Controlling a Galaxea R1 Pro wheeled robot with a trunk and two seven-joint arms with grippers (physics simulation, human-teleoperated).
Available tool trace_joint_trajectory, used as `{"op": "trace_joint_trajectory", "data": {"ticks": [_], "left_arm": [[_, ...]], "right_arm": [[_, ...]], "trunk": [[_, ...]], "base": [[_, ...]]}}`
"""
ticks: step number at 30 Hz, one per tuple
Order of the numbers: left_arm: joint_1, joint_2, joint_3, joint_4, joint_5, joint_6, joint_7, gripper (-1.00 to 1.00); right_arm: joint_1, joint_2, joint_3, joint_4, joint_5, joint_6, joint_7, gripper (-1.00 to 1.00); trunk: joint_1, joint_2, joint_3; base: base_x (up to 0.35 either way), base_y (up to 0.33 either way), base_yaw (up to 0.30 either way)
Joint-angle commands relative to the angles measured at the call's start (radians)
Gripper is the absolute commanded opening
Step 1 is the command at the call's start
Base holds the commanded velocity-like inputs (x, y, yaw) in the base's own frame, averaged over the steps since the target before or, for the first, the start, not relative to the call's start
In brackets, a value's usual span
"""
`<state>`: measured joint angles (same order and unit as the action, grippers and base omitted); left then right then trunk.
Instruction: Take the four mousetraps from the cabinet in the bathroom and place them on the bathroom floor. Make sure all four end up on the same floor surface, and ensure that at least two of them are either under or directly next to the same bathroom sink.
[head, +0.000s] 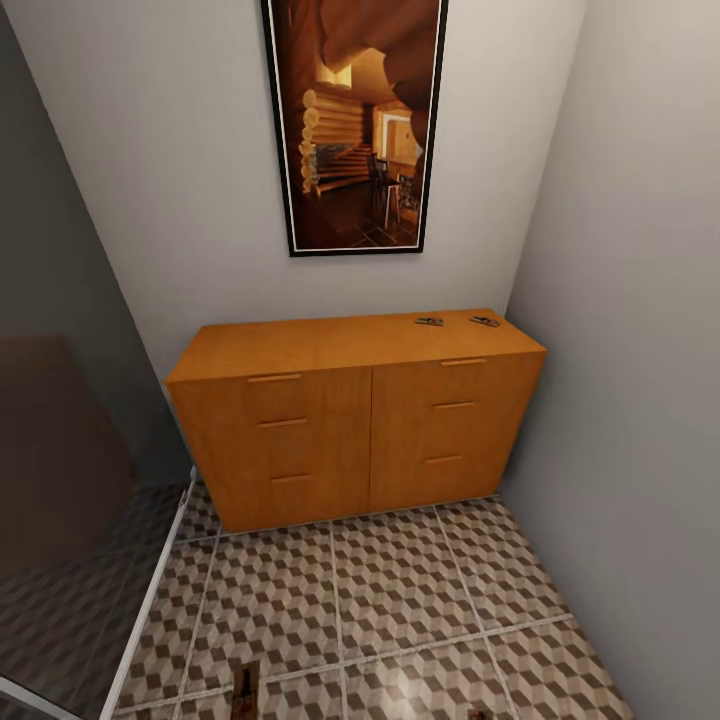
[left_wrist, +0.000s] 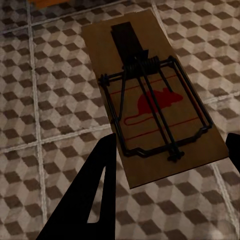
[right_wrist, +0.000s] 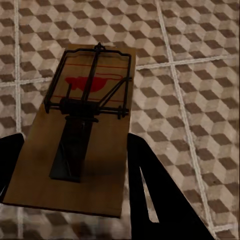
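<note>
Cabinet (head: 355, 420): standing mid-frame in the head view, against the back wall under a picture (head: 355, 120); its base is meeting the floor (head: 400, 590).
Traps on top: two small dark ones are lying at the upper right of the cabinet top, one (head: 429, 321) left of the other (head: 485, 321); too small to read any detail.
Left gripper (left_wrist: 167, 150): pinching a trap (left_wrist: 150, 95) by its long edges; one finger is cut off at the frame's right edge.
Right gripper (right_wrist: 72, 150): gripping another trap (right_wrist: 80, 130) between dark fingers; the left finger is barely showing.
Bottom edge, head view: a trap (head: 244, 690) is showing partly cropped.
</note>
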<state>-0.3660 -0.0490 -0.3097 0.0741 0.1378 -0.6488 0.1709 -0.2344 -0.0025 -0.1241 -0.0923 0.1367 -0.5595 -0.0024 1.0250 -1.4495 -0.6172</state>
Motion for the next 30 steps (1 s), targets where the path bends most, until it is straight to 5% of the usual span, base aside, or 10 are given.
{"op": "trace_joint_trajectory", "data": {"ticks": [1,12,30], "left_arm": [[0.003,0.001,-0.009,0.004,0.007,-0.014,0.003,-1.00],[0.011,0.004,-0.008,0.004,0.008,-0.023,0.007,-1.00],[0.015,0.003,-0.008,0.004,0.008,-0.019,0.007,-1.00]], "right_arm": [[0.000,-0.001,-0.008,-0.042,0.008,-0.001,0.003,-1.00],[0.000,-0.005,-0.008,-0.235,0.010,0.007,-0.037,-1.00],[0.000,-0.007,-0.002,-0.241,0.012,-0.001,-0.035,-1.00]], "trunk": [[0.000,0.000,-0.001],[0.000,0.000,-0.001],[0.000,0.000,-0.001]], "base": [[0.000,0.000,0.000],[0.000,0.000,0.000],[0.000,0.000,0.000]]}}
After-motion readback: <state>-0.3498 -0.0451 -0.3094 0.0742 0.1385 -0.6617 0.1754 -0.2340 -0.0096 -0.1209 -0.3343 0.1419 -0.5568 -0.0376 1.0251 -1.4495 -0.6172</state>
